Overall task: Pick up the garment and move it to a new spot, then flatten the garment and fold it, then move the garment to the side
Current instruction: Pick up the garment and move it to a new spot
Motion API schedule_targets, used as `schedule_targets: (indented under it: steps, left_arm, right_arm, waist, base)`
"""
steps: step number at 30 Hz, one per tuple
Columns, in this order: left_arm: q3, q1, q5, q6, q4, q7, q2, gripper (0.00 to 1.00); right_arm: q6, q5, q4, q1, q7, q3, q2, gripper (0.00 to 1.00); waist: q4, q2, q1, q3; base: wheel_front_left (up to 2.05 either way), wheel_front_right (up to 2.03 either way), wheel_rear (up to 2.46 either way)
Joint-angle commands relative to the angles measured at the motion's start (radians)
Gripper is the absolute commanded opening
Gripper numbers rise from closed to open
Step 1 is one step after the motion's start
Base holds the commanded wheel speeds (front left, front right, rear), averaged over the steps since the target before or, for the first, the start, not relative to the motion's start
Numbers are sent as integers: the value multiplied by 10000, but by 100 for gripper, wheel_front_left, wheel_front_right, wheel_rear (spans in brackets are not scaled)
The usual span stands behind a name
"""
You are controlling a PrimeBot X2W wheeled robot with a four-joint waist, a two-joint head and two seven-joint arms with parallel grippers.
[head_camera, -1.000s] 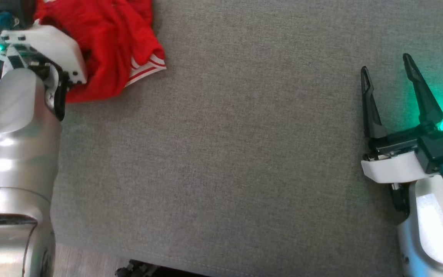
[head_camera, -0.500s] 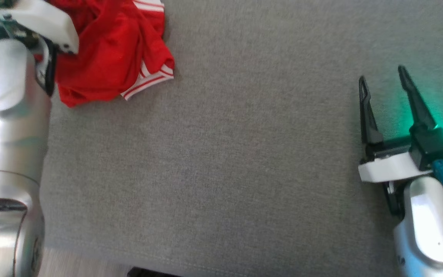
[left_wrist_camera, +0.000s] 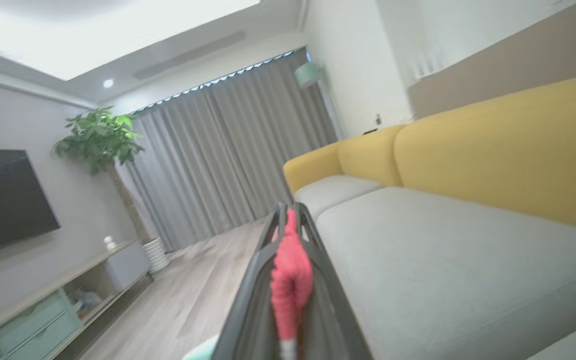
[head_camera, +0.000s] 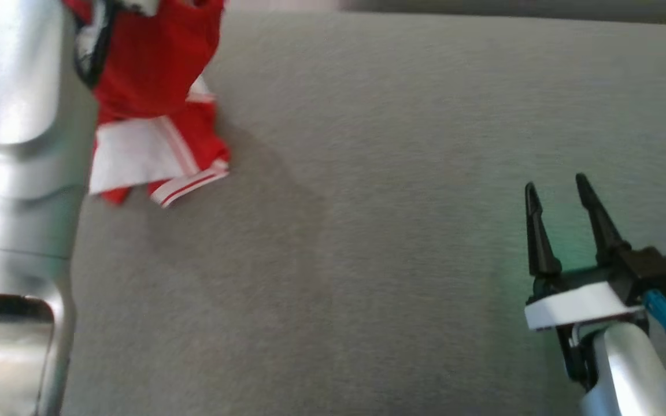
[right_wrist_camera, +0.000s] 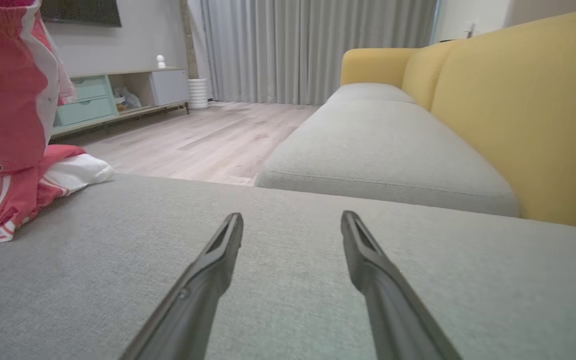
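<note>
**Garment lifted in my left gripper, right gripper empty**

Nearest me on the right, my right gripper (head_camera: 555, 184) hangs over the grey cushion (head_camera: 367, 242) with its fingers spread wide apart, holding nothing and touching nothing. Across the cushion on the left, my left forearm (head_camera: 15, 144) rises up the edge of the head view. In the left wrist view my left gripper (left_wrist_camera: 288, 207) is clamped tight on a fold of the red garment (left_wrist_camera: 292, 272), the cloth pinched between the two fingers. The garment (head_camera: 148, 75) hangs from that grip, and its white-striped hem and a white panel trail down onto the cushion. From my right wrist I see a band of small dark marks on the garment (right_wrist_camera: 3, 100), too small to read. Half a second ago it lay bunched on the cushion; now most of it is lifted, with the white panel showing. Beyond stands the yellow backrest (right_wrist_camera: 518, 100).
</note>
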Motion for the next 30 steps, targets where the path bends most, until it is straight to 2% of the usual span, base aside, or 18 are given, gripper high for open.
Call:
schedule_targets:
  steps: [1,5,10,14,18,23,28,29,30]
  left_arm:
    - [-135,-690,-183,-72,-844,352,140,0]
    - [-764,-883,-505,-130,-1700,921,-206,0]
    - [-1449,-1118,-1080,-149,-2164,1129,-820,0]
    - [-1620,-1074,-1660,-150,-2022,923,-1240,0]
    - [-1871,-293,-2119,-113,-1448,563,-1400,0]
    - [-1919,1515,-2428,-4,-228,-163,-1234,0]
    - [-1617,3005,-2814,28,1289,-1191,-876,0]
    - [-1542,3214,-2869,77,1541,-1358,-852,40]
    - [-1494,3399,-2902,112,1744,-1487,-853,100]
  right_arm:
    - [-9,254,-328,180,6,300,28,100]
    - [-9,599,-518,349,6,430,28,100]
    - [-9,983,-822,493,6,541,29,100]
    - [-9,1253,-1055,440,6,686,29,100]
    - [-9,1489,-1159,318,6,830,29,100]
    - [-9,1760,-1147,242,6,864,29,100]
    - [-9,1884,-1027,191,6,866,29,100]
    - [-9,1898,-981,182,6,870,29,100]
    - [-9,1896,-929,175,6,872,29,100]
  waist:
    - [-1213,0,3,-930]
    - [-2238,0,3,-1128]
    - [-3475,0,3,-1100]
    - [-4280,0,3,-793]
    - [-4953,0,3,-422]
    - [-5332,0,3,43]
    - [-5121,0,3,340]
    - [-5020,0,3,352]
    - [-4901,0,3,343]
  base:
    - [0,0,0]
    - [0,0,0]
    - [0,0,0]
    - [0,0,0]
    - [0,0,0]
    - [0,0,0]
    - [0,0,0]
    - [0,0,0]
    - [0,0,0]
